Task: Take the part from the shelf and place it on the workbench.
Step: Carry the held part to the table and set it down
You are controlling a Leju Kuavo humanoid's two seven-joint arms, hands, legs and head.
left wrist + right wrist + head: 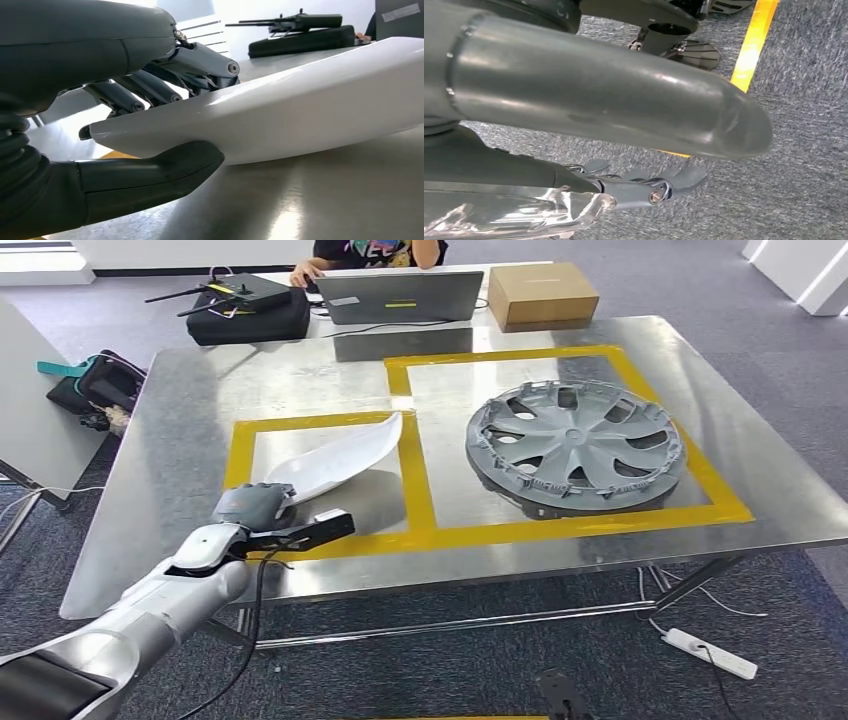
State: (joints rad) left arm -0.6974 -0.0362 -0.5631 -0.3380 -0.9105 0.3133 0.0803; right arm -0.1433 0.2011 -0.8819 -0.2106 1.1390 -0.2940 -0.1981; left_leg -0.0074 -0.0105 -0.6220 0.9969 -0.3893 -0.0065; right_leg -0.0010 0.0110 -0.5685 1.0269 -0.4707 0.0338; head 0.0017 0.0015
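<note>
Brushed metal workbench [560, 550] with reflective sheen, marked by matt yellow tape [420, 480]. Glossy, smooth white plastic part [340, 455]; matt grey plastic wheel cover [575, 445]. Plain cardboard box [542, 292]; rough grey carpet [800, 370].

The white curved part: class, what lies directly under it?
Under the white curved part lies the bare steel workbench, inside the smaller yellow tape frame. The left robot hand grips its near end, thumb beneath. The surface right under the part's middle is bare.
</note>
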